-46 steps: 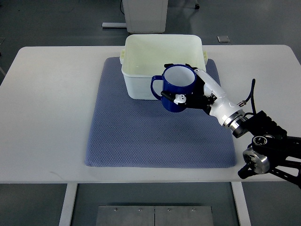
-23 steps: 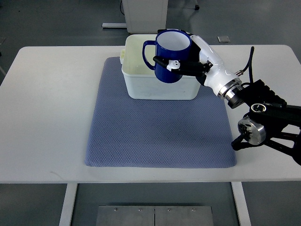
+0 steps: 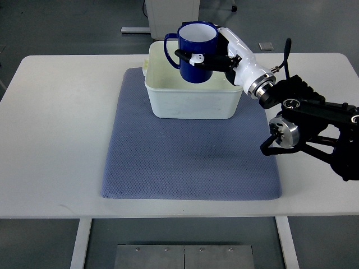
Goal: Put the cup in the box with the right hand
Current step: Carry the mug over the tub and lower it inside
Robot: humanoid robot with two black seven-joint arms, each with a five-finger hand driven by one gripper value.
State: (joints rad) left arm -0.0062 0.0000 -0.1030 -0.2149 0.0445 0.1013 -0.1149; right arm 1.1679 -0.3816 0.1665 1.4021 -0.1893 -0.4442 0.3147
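White desk, blue mat, pale box at its far edge. Right hand clamped on the blue cup, upright above the box, mouth up, handle pointing left.

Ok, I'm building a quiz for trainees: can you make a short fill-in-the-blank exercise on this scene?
1. The right hand holds a ____ cup.
2. The cup is held over the white ____.
3. The box stands on a blue-grey ____.
4. The cup's handle points toward the picture's ____.

Missing words: blue; box; mat; left
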